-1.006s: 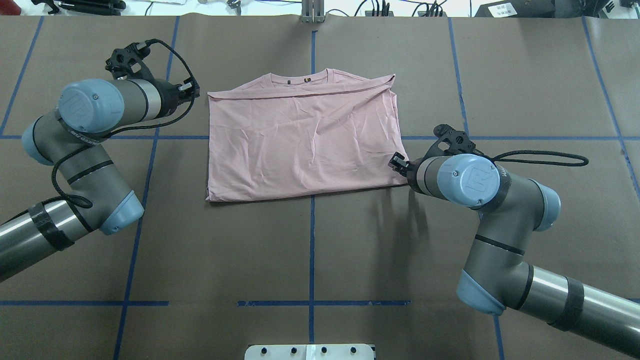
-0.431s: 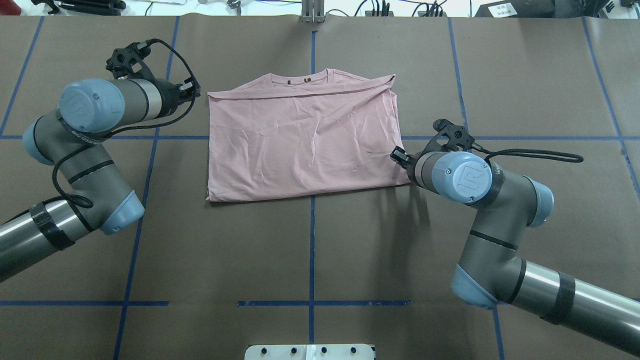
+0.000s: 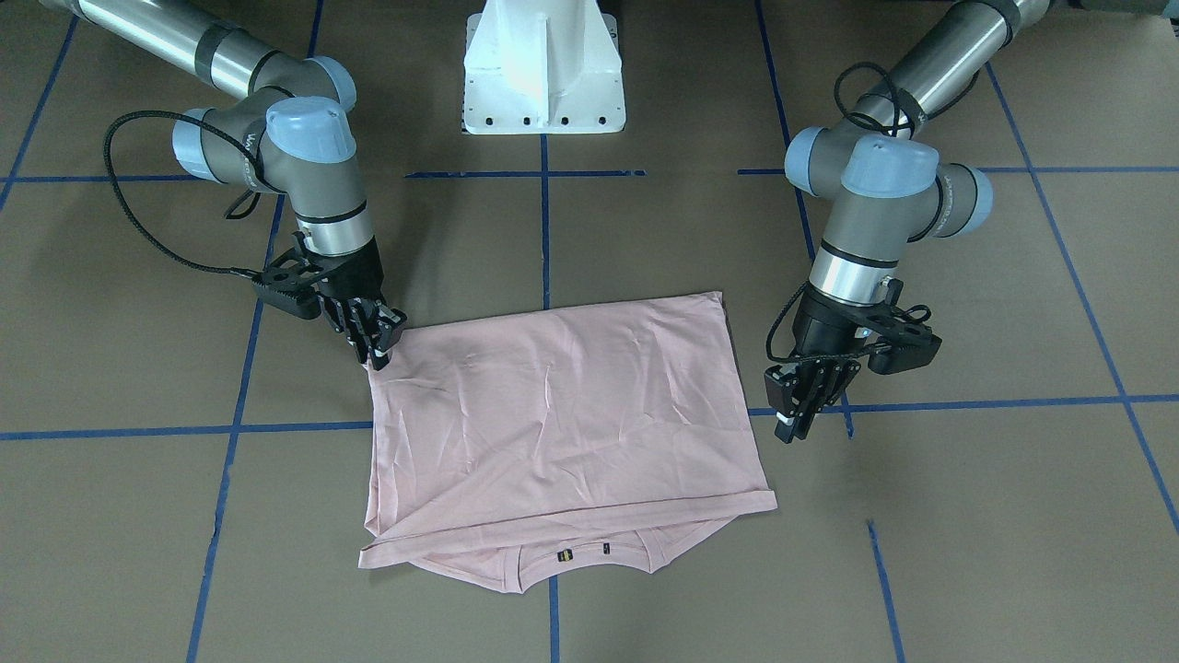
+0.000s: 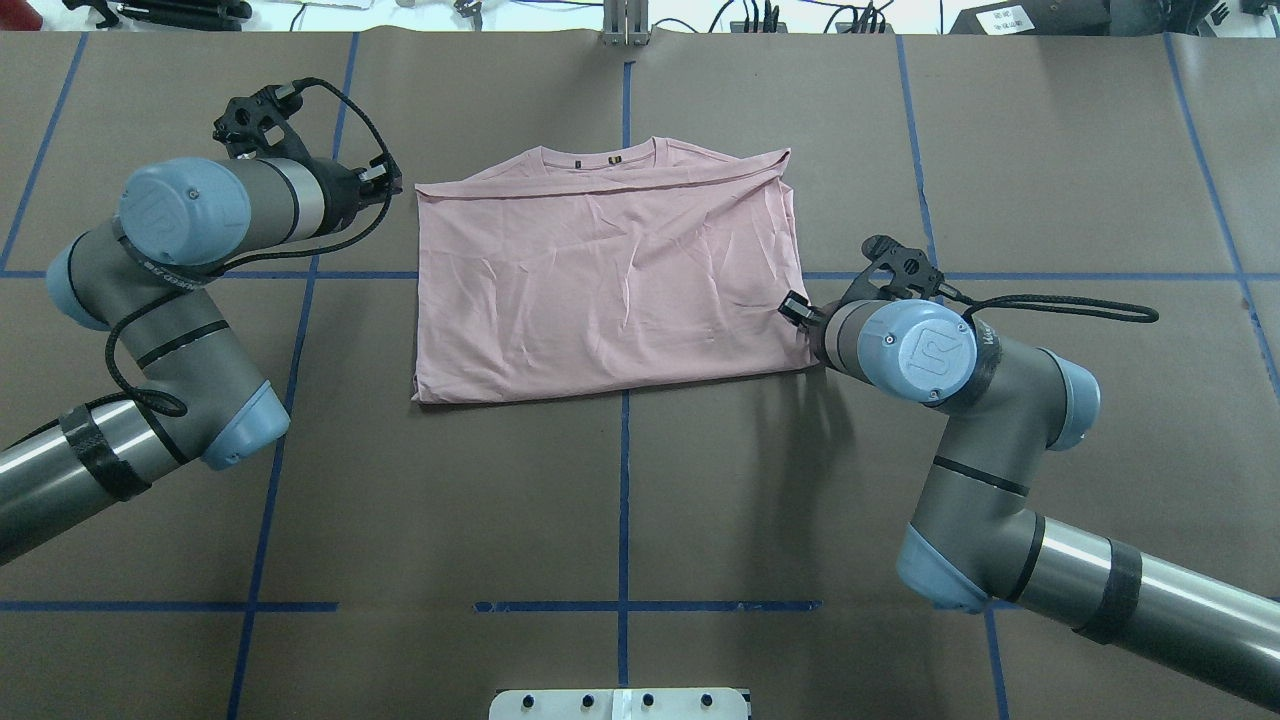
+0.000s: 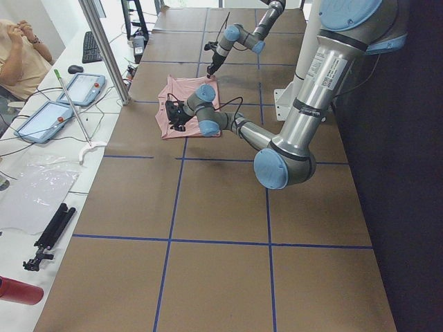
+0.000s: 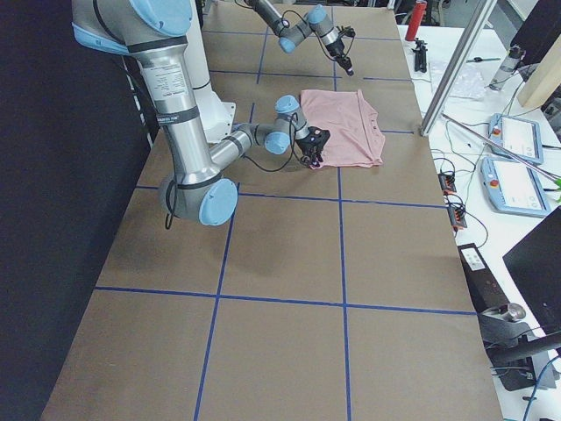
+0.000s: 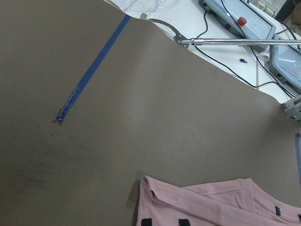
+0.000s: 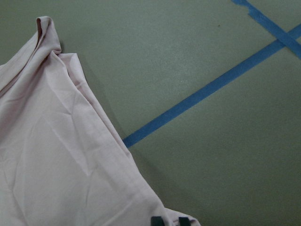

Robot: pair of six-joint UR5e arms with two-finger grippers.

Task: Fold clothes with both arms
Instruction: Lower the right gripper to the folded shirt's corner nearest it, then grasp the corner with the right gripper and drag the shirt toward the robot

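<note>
The pale pink T-shirt lies folded flat, plain back up, with its ribbed collar at the far edge from the robot. My right gripper rests on the shirt's near right corner. In the right wrist view its fingertips stand close together with pink cloth reaching between them. My left gripper hangs above the bare table beside the shirt's left edge, fingers drawn together on nothing. In the overhead view the left gripper is just off the shirt's far left corner. The left wrist view shows that corner.
Brown paper crossed by blue tape lines covers the table. The white pedestal base stands at the robot's side. Control pendants and cables lie beyond the far edge, near a metal post. An operator sits past the table.
My right arm's wrist and elbow have shifted a little toward the far side, and its gripper has crept slightly along the shirt's right edge. The left arm and the shirt have not moved.
</note>
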